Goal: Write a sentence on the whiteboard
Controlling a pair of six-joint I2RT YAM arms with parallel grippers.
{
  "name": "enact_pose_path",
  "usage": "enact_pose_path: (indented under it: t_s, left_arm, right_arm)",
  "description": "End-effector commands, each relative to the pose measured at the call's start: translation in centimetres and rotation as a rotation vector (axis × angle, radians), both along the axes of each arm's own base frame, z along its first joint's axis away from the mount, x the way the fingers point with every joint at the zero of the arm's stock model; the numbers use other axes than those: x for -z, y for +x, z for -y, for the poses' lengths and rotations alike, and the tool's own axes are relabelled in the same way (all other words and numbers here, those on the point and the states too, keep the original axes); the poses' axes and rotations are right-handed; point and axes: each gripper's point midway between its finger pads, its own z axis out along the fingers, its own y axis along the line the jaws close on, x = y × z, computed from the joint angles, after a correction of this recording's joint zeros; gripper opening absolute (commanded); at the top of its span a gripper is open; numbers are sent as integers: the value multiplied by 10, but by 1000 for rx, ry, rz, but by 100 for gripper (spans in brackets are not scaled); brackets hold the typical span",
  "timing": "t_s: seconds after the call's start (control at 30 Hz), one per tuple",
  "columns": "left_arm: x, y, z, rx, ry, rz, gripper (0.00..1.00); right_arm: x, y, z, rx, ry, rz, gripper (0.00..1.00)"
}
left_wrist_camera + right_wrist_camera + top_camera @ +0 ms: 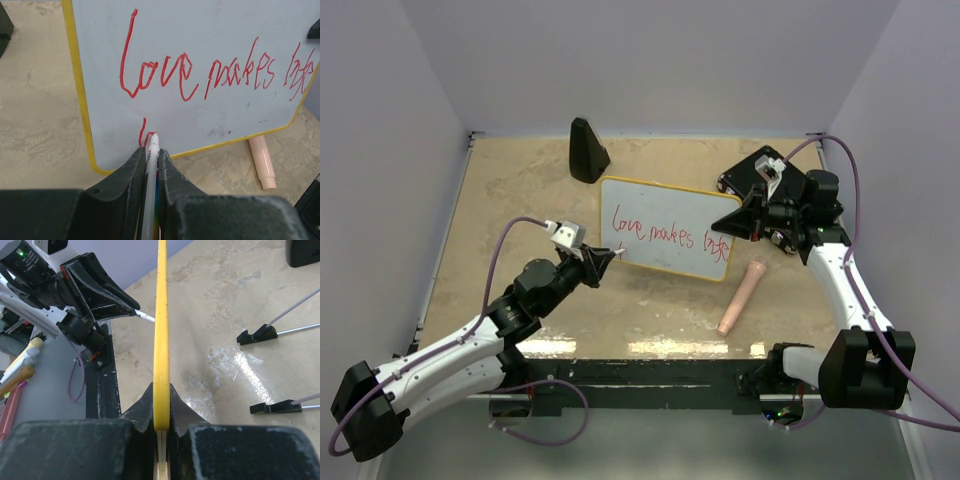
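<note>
Sentence [665, 235] [215, 72]: red cursive, one line across the middle of the board face, reads roughly "love makes life", last word crammed against the right rim. A second line is only a short red stroke, low on the left.

Whiteboard [670, 200] [200, 30] [161, 315]: mid-table, slightly right of centre, face tilted up toward the arms. The right wrist view sees its yellow rim edge-on, with two black feet [256, 335] on thin rods resting on the table behind it.

Marker [151, 165] [145, 316]: white body, tip right at that short lower stroke. It looks to be in contact with the board, but I can't confirm that.

Left gripper [610, 255] [151, 152] [117, 302]: jaws pinched narrow on the marker barrel, at the board's lower left corner.

Right gripper [735, 225] [161, 390]: clamped tight on the board's right edge, rim sandwiched between both fingers.

Pink tube [742, 295] [262, 162]: lying flat on the table [520, 200], just off the board's lower right corner, apart from both grippers.

Black wedge [587, 150]: standing upright just behind the board's top left corner.
</note>
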Motion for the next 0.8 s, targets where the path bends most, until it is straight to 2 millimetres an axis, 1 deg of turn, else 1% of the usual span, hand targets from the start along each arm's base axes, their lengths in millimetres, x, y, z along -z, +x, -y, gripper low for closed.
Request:
enact_pose_path:
  t_s: [0.0, 0.17, 0.37, 0.53, 0.6, 0.73, 0.77]
  left_arm:
    - [-33, 5, 4, 12, -57, 76, 0]
    - [-42, -2, 1, 30, -82, 86, 0]
    - [-45, -16, 0, 77, -107, 92, 0]
    - [-43, -23, -2, 93, -126, 75, 0]
    - [-39, -27, -3, 100, -139, 64, 0]
    - [-39, -37, -1, 140, -164, 56, 0]
    - [-42, -39, 0, 153, -169, 55, 0]
  right_arm:
    - [-21, -26, -6, -126, 53, 25, 0]
    - [-20, -23, -6, -124, 52, 23, 0]
    - [-18, -21, -5, -119, 49, 25, 0]
    - [-16, -19, -5, -113, 48, 18, 0]
    - [-16, -19, -5, -111, 47, 20, 0]
    - [-17, -19, -5, -112, 46, 28, 0]
    - [-16, -19, -5, -110, 47, 21, 0]
